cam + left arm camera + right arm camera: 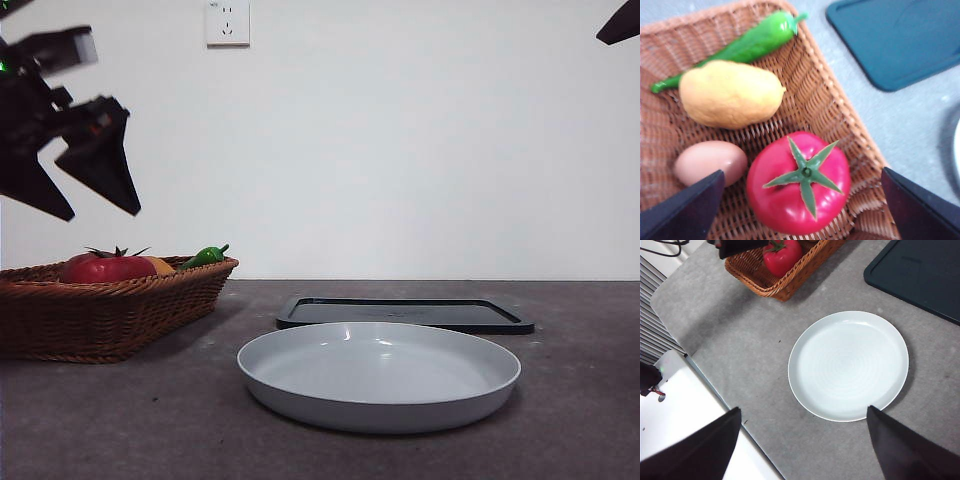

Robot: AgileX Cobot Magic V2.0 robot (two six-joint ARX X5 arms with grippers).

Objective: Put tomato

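The red tomato (105,267) with a green spiky stem lies in the near corner of a wicker basket (120,310) at the left of the table. It also shows in the left wrist view (799,182) and the right wrist view (781,255). My left gripper (100,212) hangs open above the basket, its jaws spread wide on either side of the tomato and clear above it (802,171). My right gripper (804,409) is open and empty, high above the grey plate (847,365); in the front view it shows only as a black tip (620,22).
The basket (840,100) also holds a green pepper (750,42), a yellow-orange fruit (730,95) and an egg (710,162). The grey plate (380,375) sits at the table's middle front. A black tray (400,313) lies behind it.
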